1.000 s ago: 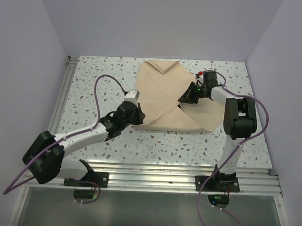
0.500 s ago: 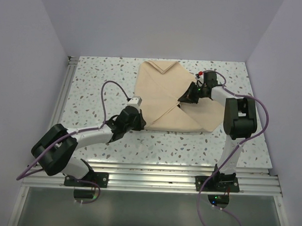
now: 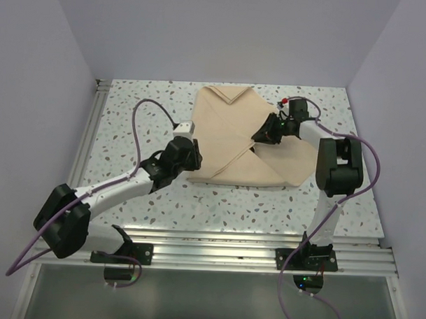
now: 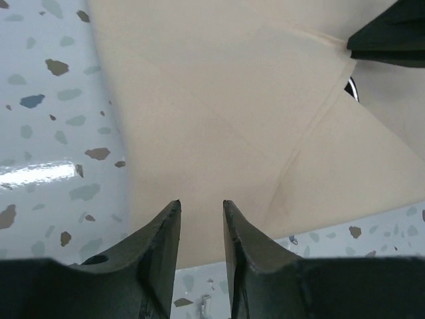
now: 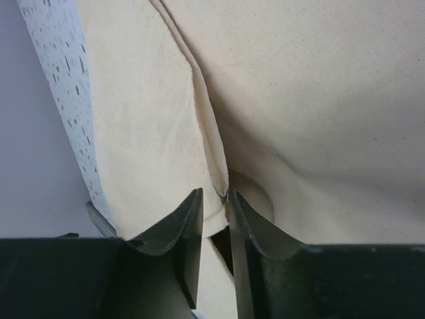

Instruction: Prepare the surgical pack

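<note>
Left gripper [image 4: 200, 205] shifted forward, narrowly spread over cloth [image 3: 228, 132]; right gripper [image 5: 214, 194] opens at its fold.

The top camera sits high behind the arm bases, looking down and forward across the whole speckled table [image 3: 130, 114]. The left wrist camera looks past its own fingers [image 4: 159, 259], low over the near left part of the tan cloth [image 4: 219, 119]. The right wrist camera sits closer, right against a fold. All three share the cloth; the left wrist view also catches the right gripper [image 4: 382, 40].
</note>
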Controlling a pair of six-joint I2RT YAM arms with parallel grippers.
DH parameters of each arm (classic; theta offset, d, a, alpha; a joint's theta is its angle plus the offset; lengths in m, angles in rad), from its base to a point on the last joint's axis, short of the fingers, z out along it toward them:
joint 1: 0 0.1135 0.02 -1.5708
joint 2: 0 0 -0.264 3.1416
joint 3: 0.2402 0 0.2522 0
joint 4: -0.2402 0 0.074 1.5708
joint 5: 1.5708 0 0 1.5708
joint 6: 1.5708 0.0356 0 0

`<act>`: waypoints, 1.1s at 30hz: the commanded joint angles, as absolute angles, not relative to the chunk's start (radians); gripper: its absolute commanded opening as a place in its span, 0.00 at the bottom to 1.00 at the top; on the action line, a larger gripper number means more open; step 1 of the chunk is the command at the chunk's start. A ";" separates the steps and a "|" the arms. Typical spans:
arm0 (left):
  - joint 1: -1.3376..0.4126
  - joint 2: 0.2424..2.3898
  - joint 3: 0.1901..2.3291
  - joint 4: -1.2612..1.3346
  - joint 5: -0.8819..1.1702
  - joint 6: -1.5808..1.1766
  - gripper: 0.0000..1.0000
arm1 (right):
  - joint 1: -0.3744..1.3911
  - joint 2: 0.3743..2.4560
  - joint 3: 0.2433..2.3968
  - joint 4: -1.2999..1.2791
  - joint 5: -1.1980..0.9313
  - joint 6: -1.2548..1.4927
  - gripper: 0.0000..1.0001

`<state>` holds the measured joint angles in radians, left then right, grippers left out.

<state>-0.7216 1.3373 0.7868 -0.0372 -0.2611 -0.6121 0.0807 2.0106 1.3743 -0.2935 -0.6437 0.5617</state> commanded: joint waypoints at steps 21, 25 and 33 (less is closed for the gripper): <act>-0.600 1.394 0.851 -0.040 -0.331 -0.500 0.40 | -0.279 1.709 1.153 -0.225 -0.151 0.468 0.43; -0.600 1.368 0.815 0.023 -0.330 -0.482 0.40 | -0.299 1.733 1.173 -0.241 -0.032 0.437 0.49; -0.594 1.339 0.772 0.068 -0.311 -0.469 0.40 | -0.307 1.784 1.181 -0.250 0.127 0.400 0.54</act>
